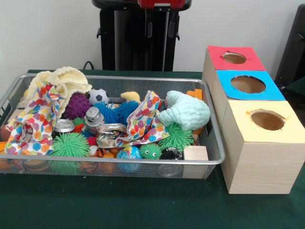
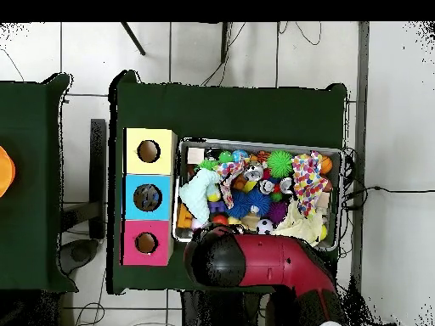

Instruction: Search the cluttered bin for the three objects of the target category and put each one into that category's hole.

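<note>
The wire mesh bin (image 1: 119,78) is full of clutter; it also shows in the overhead view (image 2: 259,143). One polka-dot cloth (image 1: 35,119) lies at its left end and a second polka-dot cloth (image 1: 143,121) lies in the middle. A cream knitted cloth (image 1: 59,81) sits at the back left and a mint knitted cloth (image 1: 186,112) at the right. The yellow-topped box's hole (image 1: 267,119) is nearest the camera, right of the bin. My gripper (image 1: 160,26) hangs at the top edge behind the bin, open and empty, well above the objects.
Spiky rubber balls (image 1: 70,144), a small soccer ball (image 1: 98,96), a crushed can (image 1: 110,135) and a wooden block (image 1: 196,153) fill the bin. The blue-topped box (image 1: 248,84) and the red-topped box (image 1: 234,57) stand behind the yellow one. The arm (image 2: 263,261) lies over the bin's edge.
</note>
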Action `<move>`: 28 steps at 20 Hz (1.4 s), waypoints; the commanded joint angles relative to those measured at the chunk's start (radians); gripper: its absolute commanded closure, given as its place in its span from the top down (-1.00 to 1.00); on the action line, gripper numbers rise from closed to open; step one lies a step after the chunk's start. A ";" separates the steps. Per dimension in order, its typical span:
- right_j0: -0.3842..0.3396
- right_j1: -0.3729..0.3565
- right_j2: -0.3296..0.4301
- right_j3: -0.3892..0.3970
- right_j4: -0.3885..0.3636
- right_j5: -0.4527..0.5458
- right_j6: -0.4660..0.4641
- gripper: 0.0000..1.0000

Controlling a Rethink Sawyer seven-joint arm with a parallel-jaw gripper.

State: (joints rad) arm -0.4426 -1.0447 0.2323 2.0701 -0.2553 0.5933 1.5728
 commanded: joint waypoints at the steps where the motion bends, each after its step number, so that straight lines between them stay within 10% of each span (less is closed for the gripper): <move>1: -0.012 0.045 0.096 -0.069 0.027 0.118 -0.029 1.00; 28: 0.054 0.419 0.087 -0.587 -0.047 0.271 -0.069 1.00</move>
State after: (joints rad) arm -0.3839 -0.7289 0.2587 1.6490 -0.2588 0.7543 1.5726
